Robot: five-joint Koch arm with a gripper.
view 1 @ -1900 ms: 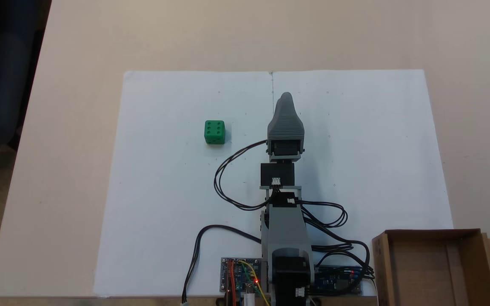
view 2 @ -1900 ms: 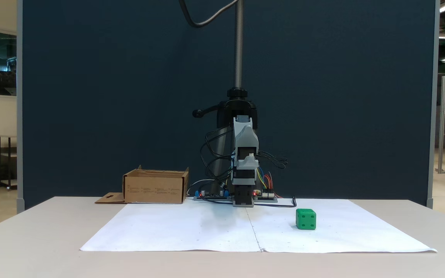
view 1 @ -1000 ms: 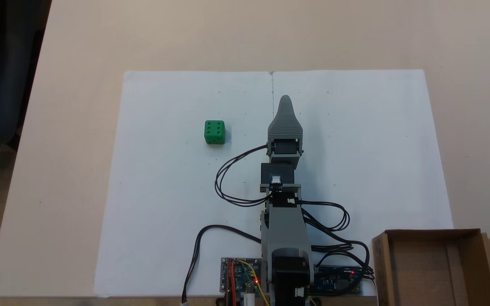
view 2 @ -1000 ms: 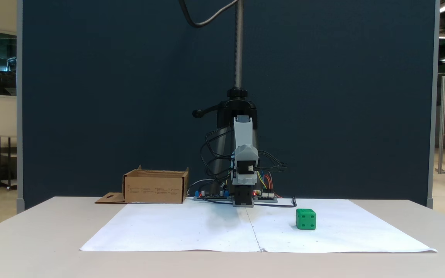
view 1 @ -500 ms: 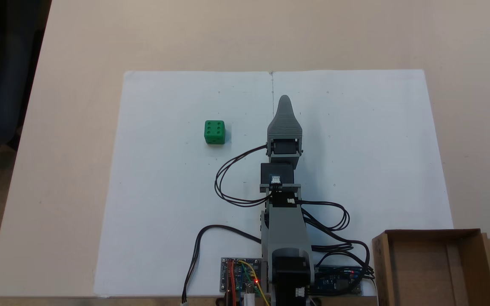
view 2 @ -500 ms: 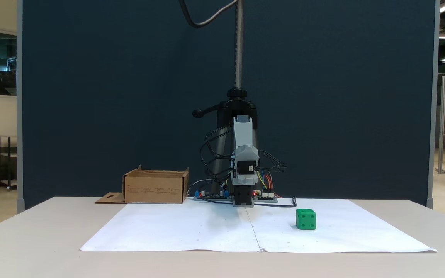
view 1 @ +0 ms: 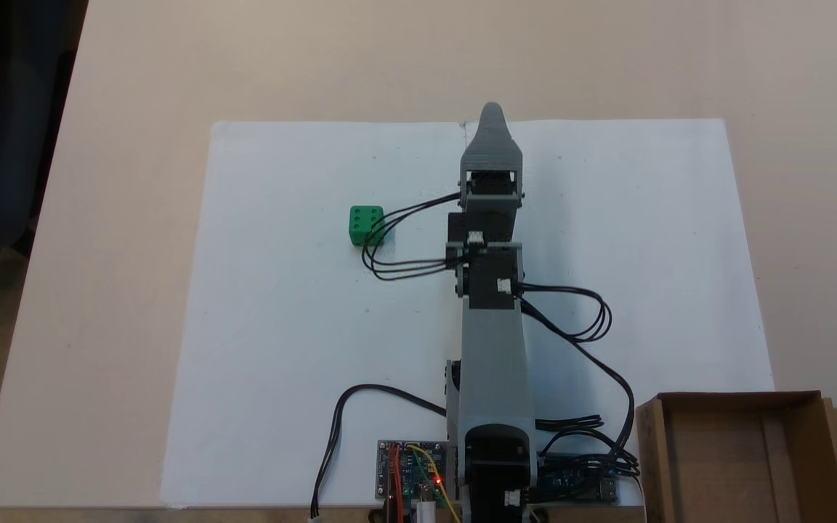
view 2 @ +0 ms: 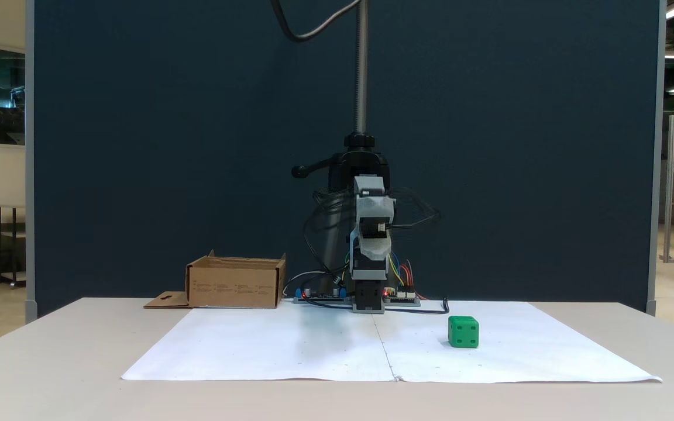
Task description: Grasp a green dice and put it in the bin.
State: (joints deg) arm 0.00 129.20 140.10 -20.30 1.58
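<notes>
Reach phase: gripper (view 1: 492,112) extended past the green dice (view 1: 366,225), empty, jaws partly open. Dice sits on the white paper sheet (view 1: 280,327), far from the bin (view 1: 796,399). Next: swing toward dice, descend.

One fixed view overhead, another frontal, table-level

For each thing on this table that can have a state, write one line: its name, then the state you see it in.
green dice: resting on the white paper, six pips up, ungrasped.
bin: open-topped, nothing seen inside, side flap folded out flat.
gripper: raised off the table, clear of the dice; partly open.
circuit board: powered, a red light glowing.
</notes>
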